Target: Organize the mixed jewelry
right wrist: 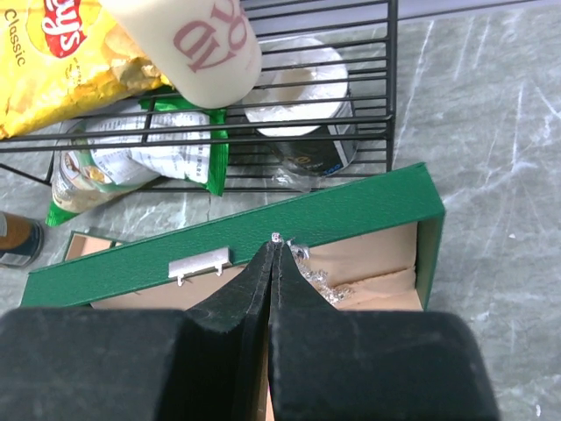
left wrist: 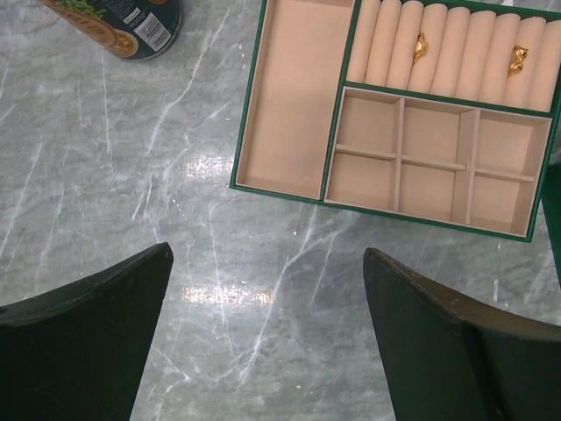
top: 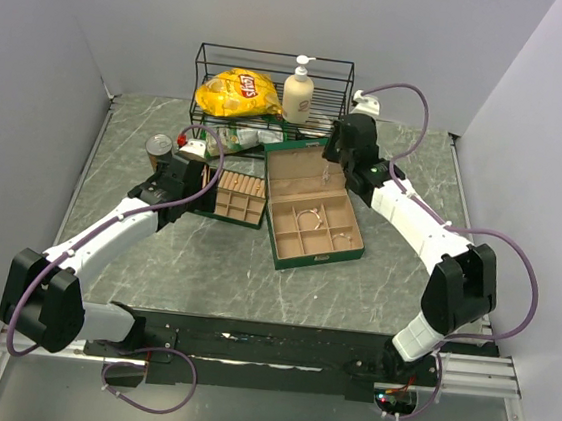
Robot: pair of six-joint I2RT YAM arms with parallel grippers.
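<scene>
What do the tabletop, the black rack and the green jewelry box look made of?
Tabletop: polished grey-green marble look, white veins and glare; possibly laminate. Black rack: thin metal wire, dark coated. Green jewelry box: grained leatherette-like cover, matte tan lining, perhaps velvet.

The desk (left wrist: 105,219) is grey and marble-look, polished and glossy. The box (right wrist: 351,215) has a grained green skin, a matt tan velvety lining and a bright metal clasp (right wrist: 200,263). A thin chain (right wrist: 326,288) glints silvery. The rack (right wrist: 392,88) is black wire; the chip bag (right wrist: 61,53) is glossy yellow film.
</scene>
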